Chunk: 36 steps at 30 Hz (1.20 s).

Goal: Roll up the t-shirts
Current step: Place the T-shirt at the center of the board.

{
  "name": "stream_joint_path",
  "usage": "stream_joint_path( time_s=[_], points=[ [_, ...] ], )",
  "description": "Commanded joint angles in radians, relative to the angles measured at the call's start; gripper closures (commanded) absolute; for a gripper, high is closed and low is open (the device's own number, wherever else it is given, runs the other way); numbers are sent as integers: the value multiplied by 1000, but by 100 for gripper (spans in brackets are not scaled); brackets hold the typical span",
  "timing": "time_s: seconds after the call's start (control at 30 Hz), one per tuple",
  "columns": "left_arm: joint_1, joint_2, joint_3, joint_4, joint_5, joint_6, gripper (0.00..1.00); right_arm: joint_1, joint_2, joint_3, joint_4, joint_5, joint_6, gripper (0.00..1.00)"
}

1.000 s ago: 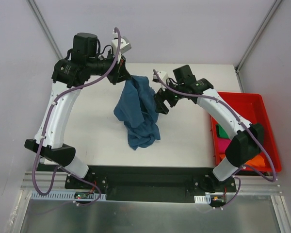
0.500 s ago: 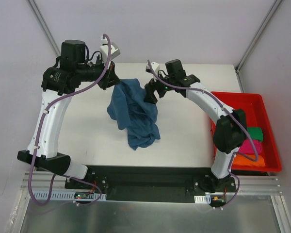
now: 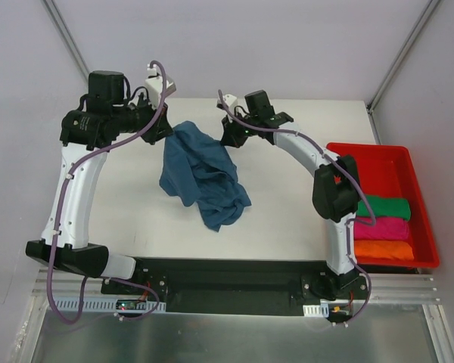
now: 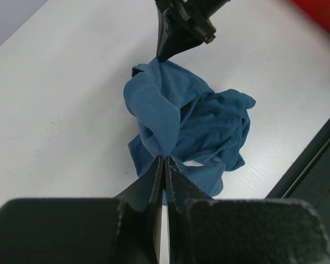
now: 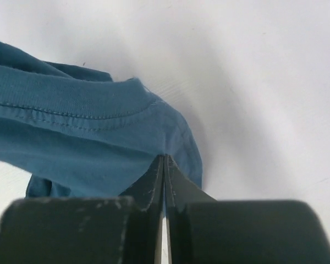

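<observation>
Four t-shirts showing: teal t-shirt (image 3: 204, 178) lying left of the red tray (image 3: 363, 146); green t-shirt (image 3: 384, 206), magenta t-shirt (image 3: 382, 226), orange t-shirt (image 3: 382, 249) sitting inside it | one tray | two arms reaching left of it: left arm (image 3: 74, 189), right arm (image 3: 299, 147)

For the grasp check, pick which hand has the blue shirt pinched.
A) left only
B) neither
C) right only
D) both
D: each wrist view shows its hand closed on a fold, the left hand and the right hand both pinching the blue shirt.

A lab test cell: bare grey walls (image 3: 287, 45), aluminium rail (image 3: 408, 293), white table (image 3: 287, 204).
</observation>
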Motion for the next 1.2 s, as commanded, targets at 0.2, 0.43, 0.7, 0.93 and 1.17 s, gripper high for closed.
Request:
stream_joint_path(
  time_s=[0.2,0.43,0.7,0.93,1.17],
  points=[
    [85,22,124,85,-134,41,100,-55,-80,182,47,157,-31,99],
    [99,181,614,146,-51,-70,100,-77,64,577,165,380,120,99],
    [-37,94,496,180,179,-178,100,-100,-165,343,208,337,219,99],
    [-142,-116,-114,155,408,-255,71,-101,-588,-414,40,220,47,99],
    [-89,-110,-168,140,327,-180,30,-109,-701,-605,-316,205,33,43]
  ],
)
